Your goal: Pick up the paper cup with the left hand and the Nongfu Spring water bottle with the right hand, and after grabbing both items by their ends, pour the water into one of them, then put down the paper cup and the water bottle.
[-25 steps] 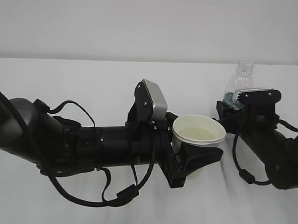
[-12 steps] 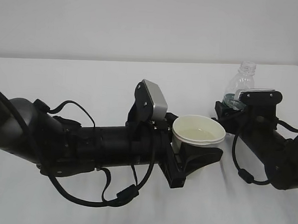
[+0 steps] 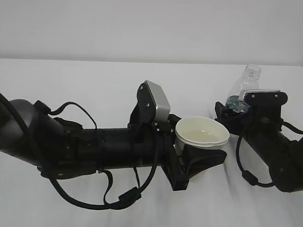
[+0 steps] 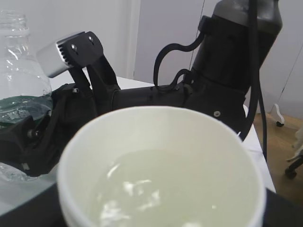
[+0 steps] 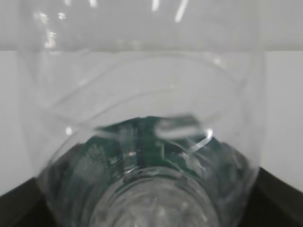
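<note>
The paper cup (image 3: 201,134) is a small, pale cream, tapered cup with a rolled rim, held upright above the white counter (image 3: 92,85) and holding the water (image 4: 156,189), a clear liquid with a faint yellowish cast and bright glints on its surface. The left pincer (image 3: 195,159) holds the paper cup around its lower body, its black jaws set against the cup's sides. Behind that pincer sits its silver-grey camera block (image 3: 156,101), with black cables (image 3: 112,193) looping beneath the arm. To the right and farther back stands the Nongfu Spring water bottle (image 3: 243,88), a clear ribbed plastic bottle with an open neck and a dark green label band, upright and taller than the cup. The right pincer (image 3: 232,111) sits around the bottle's lower part; its black body hides the base, and whether its jaws press the bottle or stand clear I cannot tell. In the right wrist view the bottle (image 5: 142,142) fills the frame, blurred, green label showing through. Cup and bottle stand apart.
</note>
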`<state>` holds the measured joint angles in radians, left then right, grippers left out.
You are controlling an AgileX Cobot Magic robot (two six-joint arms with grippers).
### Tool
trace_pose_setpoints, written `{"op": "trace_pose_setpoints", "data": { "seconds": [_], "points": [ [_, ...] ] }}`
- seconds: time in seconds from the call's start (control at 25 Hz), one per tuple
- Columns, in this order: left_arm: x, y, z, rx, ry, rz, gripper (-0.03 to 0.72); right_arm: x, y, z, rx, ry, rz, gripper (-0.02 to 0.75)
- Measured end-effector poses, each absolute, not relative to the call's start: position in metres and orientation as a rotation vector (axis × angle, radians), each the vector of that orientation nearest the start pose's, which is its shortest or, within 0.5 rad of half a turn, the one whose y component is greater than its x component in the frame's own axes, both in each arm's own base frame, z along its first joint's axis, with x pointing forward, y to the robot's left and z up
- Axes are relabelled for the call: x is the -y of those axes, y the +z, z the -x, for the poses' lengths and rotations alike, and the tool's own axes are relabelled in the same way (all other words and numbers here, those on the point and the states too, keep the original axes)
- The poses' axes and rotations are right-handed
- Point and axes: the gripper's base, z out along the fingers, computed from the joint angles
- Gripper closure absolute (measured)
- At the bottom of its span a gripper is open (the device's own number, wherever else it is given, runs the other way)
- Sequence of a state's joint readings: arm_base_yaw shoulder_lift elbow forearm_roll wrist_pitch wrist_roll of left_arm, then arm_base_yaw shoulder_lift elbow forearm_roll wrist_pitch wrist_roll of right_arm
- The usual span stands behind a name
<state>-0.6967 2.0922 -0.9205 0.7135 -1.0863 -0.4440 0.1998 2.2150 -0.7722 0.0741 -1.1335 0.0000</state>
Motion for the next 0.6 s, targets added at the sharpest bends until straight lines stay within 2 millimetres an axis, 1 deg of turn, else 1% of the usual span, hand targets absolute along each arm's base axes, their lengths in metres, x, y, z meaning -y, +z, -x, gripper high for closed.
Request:
{"op": "trace_pose_setpoints", "data": {
  "seconds": [0.16,0.32,0.6],
  "points": [
    [0.287,0.128,-0.261,-1.485,-1.075,-1.001,0.218,-0.066,0.065,-0.357,-1.792,0.105,0.103,0.088],
    [0.287,0.128,-0.261,-1.485,-1.075,-1.001,0.218,-0.065,0.063,-0.350,-1.811,0.103,0.105,0.087],
    [0.287,0.128,-0.261,-1.486,-1.074,-0.997,0.218,-0.062,0.074,-0.336,-1.816,0.102,0.106,0.087]
  ]
}}
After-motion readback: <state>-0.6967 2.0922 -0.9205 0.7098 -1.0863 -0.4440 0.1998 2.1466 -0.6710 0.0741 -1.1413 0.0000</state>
